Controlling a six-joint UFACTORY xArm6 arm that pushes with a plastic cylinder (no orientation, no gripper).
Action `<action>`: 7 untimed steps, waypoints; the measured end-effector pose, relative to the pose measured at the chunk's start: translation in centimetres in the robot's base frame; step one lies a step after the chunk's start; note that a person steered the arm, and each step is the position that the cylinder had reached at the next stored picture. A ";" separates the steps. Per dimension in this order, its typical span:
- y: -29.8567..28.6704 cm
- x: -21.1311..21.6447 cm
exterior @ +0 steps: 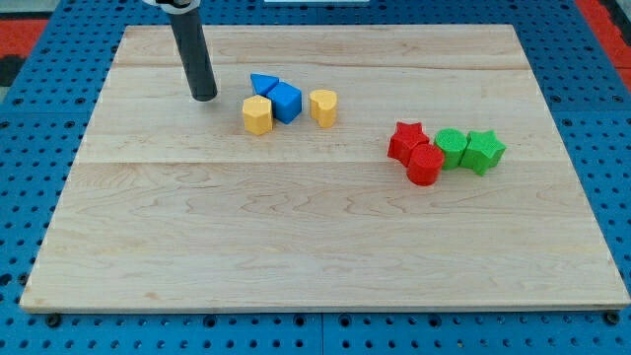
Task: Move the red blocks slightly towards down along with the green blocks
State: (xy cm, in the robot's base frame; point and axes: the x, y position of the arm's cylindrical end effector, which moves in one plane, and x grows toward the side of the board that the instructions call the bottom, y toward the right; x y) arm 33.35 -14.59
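Red blocks sit right of centre on the wooden board (325, 286), nearest the view's bottom of all pieces: a red round block (425, 165) lowest, a red star (405, 141) touching it just above and to the left. Touching on their right, a green round block (451, 148) and a green star (484, 150), so the four form one tight row running left to right, its long axis across the view. Farther up and left, well apart: a yellow block (257, 114), a blue cube (286, 102), a blue wedge (263, 84) and a second yellow block (323, 106), bunched together. Farthest, my tip (204, 98) stands just left of that bunch, touching nothing, holding nothing (bare rod). The red-green row lies to the tip's right and slightly below; pushing it down likely means first getting above the row, skirting the blue-yellow bunch between.
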 end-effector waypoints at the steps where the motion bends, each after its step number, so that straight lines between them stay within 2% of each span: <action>1: 0.1 0.7; 2: 1.6 6.6; 3: 5.3 10.0; 4: 10.8 8.6; 5: 12.1 7.2; 6: 24.0 5.8; 7: 27.3 6.2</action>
State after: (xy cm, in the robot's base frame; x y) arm 39.51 12.74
